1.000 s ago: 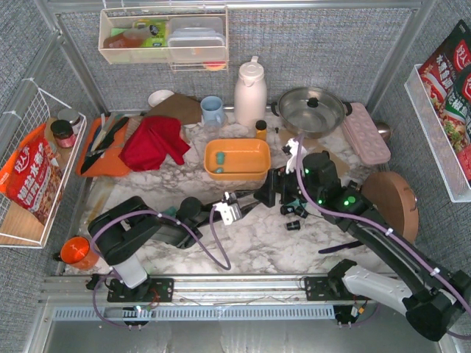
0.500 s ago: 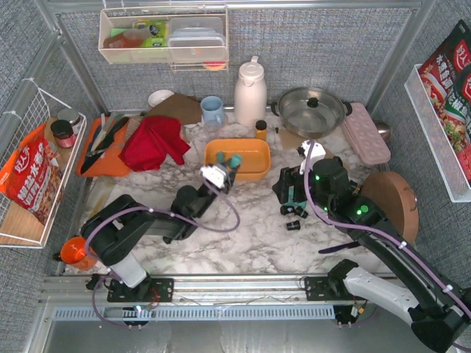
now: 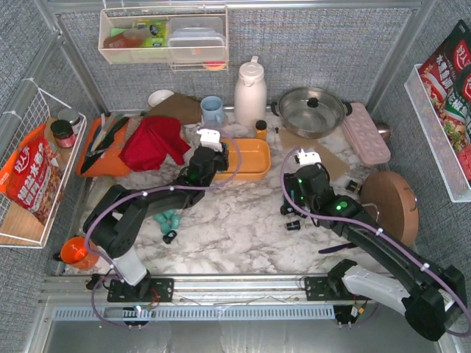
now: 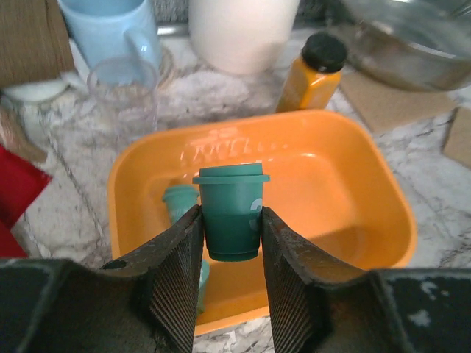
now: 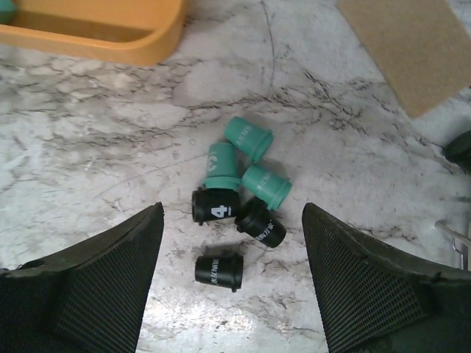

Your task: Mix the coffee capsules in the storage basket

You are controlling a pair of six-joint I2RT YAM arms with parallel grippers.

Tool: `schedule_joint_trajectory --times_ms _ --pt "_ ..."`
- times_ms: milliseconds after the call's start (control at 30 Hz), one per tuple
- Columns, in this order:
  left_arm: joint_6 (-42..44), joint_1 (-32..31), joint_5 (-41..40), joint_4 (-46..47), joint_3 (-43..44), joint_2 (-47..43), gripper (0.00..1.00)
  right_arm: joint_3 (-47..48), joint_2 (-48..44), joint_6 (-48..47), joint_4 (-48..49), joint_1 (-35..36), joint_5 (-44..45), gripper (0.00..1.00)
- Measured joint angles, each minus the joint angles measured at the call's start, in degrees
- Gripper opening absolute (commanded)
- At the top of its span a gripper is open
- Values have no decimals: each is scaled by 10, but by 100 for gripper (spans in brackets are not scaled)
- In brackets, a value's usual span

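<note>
The orange storage basket (image 3: pixel 250 159) stands at the middle back; in the left wrist view (image 4: pixel 353 184) it holds a teal capsule (image 4: pixel 179 198) at its left side. My left gripper (image 3: pixel 207 153) (image 4: pixel 229 243) is shut on an upright teal capsule (image 4: pixel 229 213), held above the basket's left part. My right gripper (image 3: pixel 293 197) (image 5: pixel 232 213) is open and empty above a cluster on the marble: three teal capsules (image 5: pixel 248 138) and three black capsules (image 5: pixel 218 270). More teal capsules (image 3: pixel 169 218) and a black one (image 3: pixel 169 237) lie near the left arm.
Behind the basket stand a blue mug (image 3: pixel 212 110), a white thermos (image 3: pixel 250 92), a small yellow bottle (image 3: pixel 260 130) and a steel pot (image 3: pixel 310 110). A red cloth (image 3: pixel 154 141) and a cutting board with knives (image 3: pixel 103 147) lie left. A round wooden board (image 3: pixel 390 202) lies right.
My left gripper has moved from the table's middle back over the basket with the teal capsule. My right gripper has drawn back from beside the basket to above the capsule cluster.
</note>
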Motion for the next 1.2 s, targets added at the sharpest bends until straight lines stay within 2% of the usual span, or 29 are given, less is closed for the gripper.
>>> schedule_joint_trajectory --times_ms 233,500,800,1000,1200 --pt "-47 17 -5 -105 56 40 55 -10 45 22 3 -1 24 79" --pt "-58 19 0 -146 70 38 68 -33 65 62 1 -2 8 77" --pt "-35 19 33 -211 44 -110 76 -90 68 138 -10 -12 20 64" --pt "-14 19 60 -233 -28 -214 78 -111 77 195 -5 -43 26 64" --pt "-11 19 78 -235 -72 -275 80 -120 99 250 21 -67 26 65"
